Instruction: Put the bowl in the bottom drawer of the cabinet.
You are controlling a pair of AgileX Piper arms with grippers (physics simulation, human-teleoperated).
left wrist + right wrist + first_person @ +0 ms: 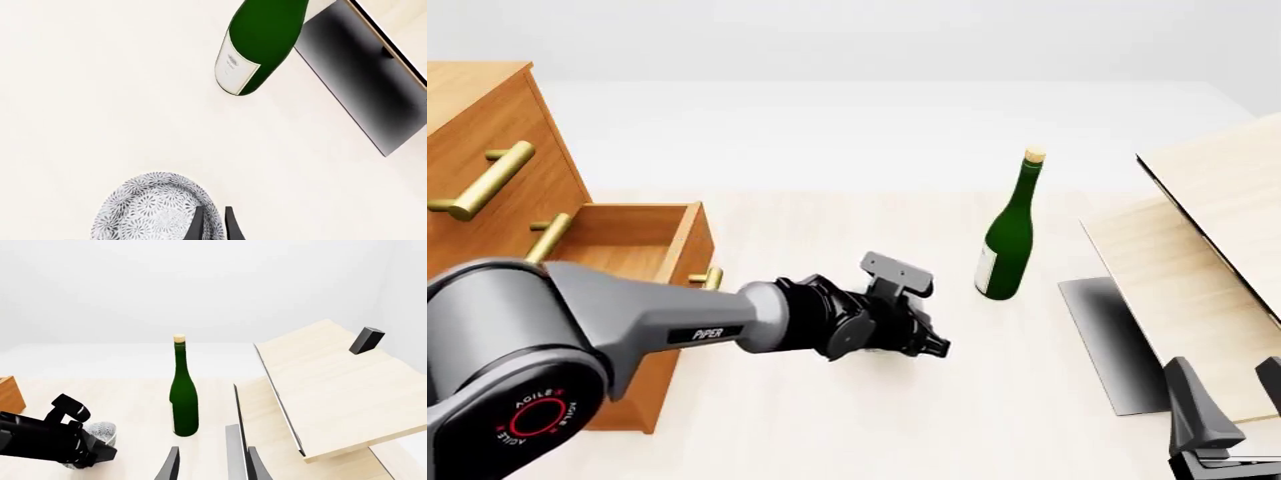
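Note:
The speckled white bowl [150, 212] shows in the left wrist view with my left gripper [213, 215] shut on its rim, one finger inside and one outside. In the front view the left gripper [932, 345] is near the table's middle and hides the bowl. From the right wrist view the bowl [101, 431] peeks out behind the left gripper [90, 450]. The cabinet [474, 120] stands at the left, its bottom drawer [627, 232] pulled open with its brass handle [706, 278] facing the gripper. My right gripper [1225, 375] is open at the front right, holding nothing.
A green bottle [1008, 240] stands upright just right of and beyond the left gripper. Pale plywood boards [1214, 230] slope up along the right side, with a dark grey panel beside them. The two upper drawers are shut.

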